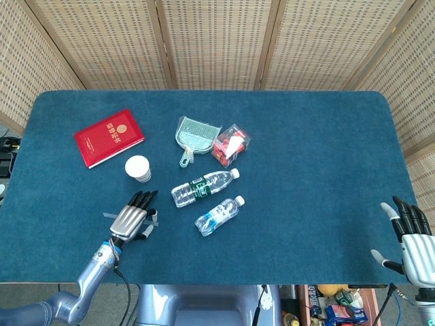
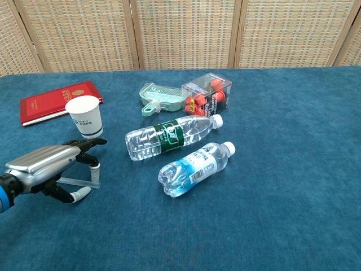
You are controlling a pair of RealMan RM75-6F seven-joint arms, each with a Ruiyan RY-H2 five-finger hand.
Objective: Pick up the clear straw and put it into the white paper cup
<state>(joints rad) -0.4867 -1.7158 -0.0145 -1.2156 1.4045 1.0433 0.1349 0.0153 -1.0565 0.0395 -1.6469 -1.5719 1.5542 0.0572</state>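
The dark blue felt-covered table (image 1: 319, 170) is carrying everything, with a red hardcover booklet (image 1: 109, 136) lying flat at its far left. Two clear plastic water bottles are lying on their sides near the middle, the green-labelled one (image 2: 168, 136) just behind the blue-labelled one (image 2: 195, 168); beyond them a pale green plastic dustpan (image 2: 159, 97) and a clear box of red-orange pieces (image 2: 207, 94) are sitting side by side.

The silver-backed left hand (image 2: 48, 168) is hovering palm down over the thin clear plastic straw (image 2: 73, 181), its dark fingers (image 2: 84, 148) arching over the straw and a white-tipped digit dropping on each side. This looks like the closing stage of a pinch, low and flat because the straw is lying flat on the felt. Whether the fingers are actually gripping it, I cannot tell. The white paper cup (image 2: 85, 116) is standing upright just beyond the fingertips, close enough for a short carry.

The chest view is showing the gap under the palm and the straw's length; the head view is reducing the straw (image 1: 109, 216) to short ends poking from beneath the hand. Only the head view is showing the right hand (image 1: 410, 236), idling released with fingers spread at the table's near right edge.
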